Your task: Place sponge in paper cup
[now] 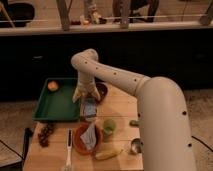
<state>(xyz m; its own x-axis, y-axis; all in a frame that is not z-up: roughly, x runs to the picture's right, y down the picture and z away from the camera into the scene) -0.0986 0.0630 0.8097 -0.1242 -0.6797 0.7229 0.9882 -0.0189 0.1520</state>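
We see the pincer (86, 98) hanging fingers-down over the far middle of the wooden surface (122, 107), at the end of the white arm (120, 77) that reaches in from 4 o'clock. Its two pale fingers (77, 95) are spread wide, and we see nothing gripped between them. The sponge (90, 108), a grey-blue block, lies at 6 o'clock from the fingertips, just below them; we cannot tell whether they touch it. The green cup (109, 126) stands upright at 5 o'clock from the sponge, near it but apart. A dark bowl (102, 91) sits at 2 o'clock from the pincer, just beside it. At 9 o'clock lies a green tray (57, 107) with an orange (52, 85) in its far corner. At 6 o'clock from the sponge, an orange bowl (80, 142) holds a pale packet (89, 136) whose print we cannot read. A banana (107, 154) lies at the near edge, at 5 o'clock from that bowl.
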